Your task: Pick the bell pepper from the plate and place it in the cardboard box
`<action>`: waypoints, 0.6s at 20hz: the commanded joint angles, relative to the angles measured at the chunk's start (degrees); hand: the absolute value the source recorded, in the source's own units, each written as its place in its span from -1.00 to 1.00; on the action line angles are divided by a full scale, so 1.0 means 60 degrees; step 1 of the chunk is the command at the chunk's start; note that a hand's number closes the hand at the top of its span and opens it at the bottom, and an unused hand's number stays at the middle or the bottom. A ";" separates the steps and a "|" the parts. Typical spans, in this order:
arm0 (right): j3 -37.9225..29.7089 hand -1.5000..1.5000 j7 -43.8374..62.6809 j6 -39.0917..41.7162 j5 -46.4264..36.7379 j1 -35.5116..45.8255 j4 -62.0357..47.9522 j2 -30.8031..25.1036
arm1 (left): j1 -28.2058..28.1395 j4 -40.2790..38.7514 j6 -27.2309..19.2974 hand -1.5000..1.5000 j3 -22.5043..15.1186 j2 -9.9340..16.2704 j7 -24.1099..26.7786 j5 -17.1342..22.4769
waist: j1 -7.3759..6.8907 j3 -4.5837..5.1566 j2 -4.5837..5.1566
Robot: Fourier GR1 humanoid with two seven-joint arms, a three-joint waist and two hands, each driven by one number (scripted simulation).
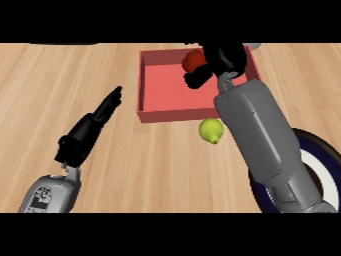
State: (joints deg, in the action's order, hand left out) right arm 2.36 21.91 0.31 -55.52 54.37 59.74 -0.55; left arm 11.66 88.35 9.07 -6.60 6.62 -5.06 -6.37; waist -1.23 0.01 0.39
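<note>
A red bell pepper is held over the far right part of a reddish open box, with my right hand curled round it; the hand hides part of the pepper. My right forearm runs from the lower right up to the box. A round plate with a dark blue rim and white middle lies at the lower right, mostly hidden by that forearm. My left hand shows at the left, open, its fingers straight and pointing up towards the box.
A yellow-green lemon lies on the wooden counter just in front of the box's near wall, beside my right forearm.
</note>
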 commanded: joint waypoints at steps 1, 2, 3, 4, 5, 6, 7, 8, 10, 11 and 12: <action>-0.0106 -1.00 -0.0071 -0.0337 0.1069 0.0010 -0.0988 0.0086 | 0.0219 -0.0152 0.0031 0.00 0.0031 -0.0052 -0.0048 -0.0050 | 0.0034 -0.0001 -0.0023; -0.0363 -1.00 -0.0424 -0.0612 0.1019 0.0468 -0.1887 0.0087 | 0.0344 -0.0351 -0.0314 0.00 -0.0169 -0.0351 0.0033 -0.0365 | -0.0003 0.0000 0.0005; -0.0623 -1.00 -0.1216 -0.0600 0.0962 -0.0261 -0.1675 -0.0041 | -0.0036 0.0434 -0.0002 0.00 0.0011 -0.0069 -0.0494 0.0002 | 0.0042 -0.0004 -0.0028; -0.0624 -1.00 -0.0625 -0.0893 0.1269 0.1052 -0.2496 0.0087 | -0.0023 -0.0453 0.0022 0.00 -0.0016 -0.0192 0.0442 -0.0089 | -0.0033 0.0002 0.0007; -0.0778 -1.00 -0.1752 -0.1407 0.1312 -0.0008 -0.2154 0.0088 | -0.0089 -0.0637 -0.0080 0.00 0.0020 -0.0072 0.0823 -0.0320 | 0.0043 -0.0001 0.0007; -0.1115 -1.00 -0.2091 -0.1829 0.1570 0.0316 -0.2770 0.0089 | 0.0237 -0.0060 0.0045 0.00 -0.0020 -0.0161 -0.0124 -0.0062 | -0.0076 -0.0007 0.0034; -0.1475 -1.00 -0.2128 -0.1610 0.2027 0.0487 -0.2257 0.0089 | -0.0096 0.0046 0.0126 0.00 0.0060 0.0018 0.0284 -0.0040 | -0.0052 -0.0006 0.0008; -0.1541 -1.00 -0.2336 -0.1996 0.2392 0.0405 -0.2334 0.0089 | -0.0126 0.0078 -0.0043 0.00 -0.0143 -0.0234 -0.0041 -0.0148 | -0.0085 -0.0010 0.0014; -0.1691 -1.00 -0.2922 -0.2863 0.3130 -0.0109 -0.1653 0.0090 | 0.0065 -0.0256 -0.0048 0.00 -0.0126 -0.0282 0.0168 -0.0176 | -0.0008 -0.0014 0.0015; -0.2061 -1.00 -0.2874 -0.2487 0.3521 -0.0096 -0.1208 0.0090 | -0.0479 -0.0011 0.0184 0.00 0.0143 0.0089 0.0406 0.0043 | 0.0046 -0.0011 -0.0049; -0.2168 -1.00 -0.2893 -0.3152 0.3931 0.0159 -0.1608 0.0090 | -0.0309 -0.0070 0.0103 0.00 -0.0096 -0.0071 0.0365 -0.0157 | -0.0106 -0.0013 0.0007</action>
State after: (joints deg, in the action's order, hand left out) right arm -6.98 7.93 -12.96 -39.05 55.15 49.70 -0.06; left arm 10.96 87.89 9.38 -6.72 6.03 -3.97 -6.90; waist -1.40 -0.05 0.37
